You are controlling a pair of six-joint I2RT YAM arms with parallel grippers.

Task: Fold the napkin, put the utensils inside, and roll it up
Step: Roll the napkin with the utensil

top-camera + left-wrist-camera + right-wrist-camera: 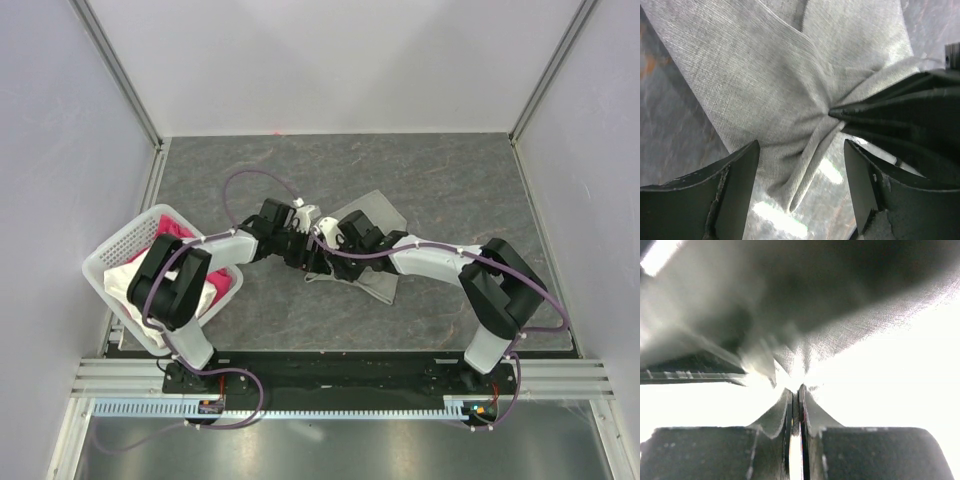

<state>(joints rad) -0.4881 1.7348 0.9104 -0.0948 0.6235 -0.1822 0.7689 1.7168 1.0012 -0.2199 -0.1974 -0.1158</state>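
Grey-green woven fabric, thin and soft with a fine visible thread grain, forms the napkin (374, 212). It lies near the centre of the bench (450, 180), a dark grey surface with a mottled, stone-like pattern. In the top view, part of the cloth lies flat as a pale angular panel beyond the two wrists. A further edge shows on the near side, under the right arm.

Left gripper (800, 145): jaws released and spread wide. The two dark, flat-faced fingers (737, 185) stand on either side of a tapering folded point of the cloth. Contact with the cloth cannot be told from the left wrist view.

Right gripper (836, 113): jaws clenched on the napkin. The dark, ribbed, wedge-shaped tip enters from the right of the left wrist view, and creases radiate from the pinch point. In the right wrist view the two fingers (775, 450) are pressed together with a thin fold of cloth between them. The fabric spreads above them against an overexposed background.

In the top view both grippers meet tip to tip over the napkin, just beside each other.

A white perforated plastic basket (112, 250) sits at the left of the bench, set at an angle to its edge. It holds a pink cloth (228, 285) and a white cloth (125, 280).
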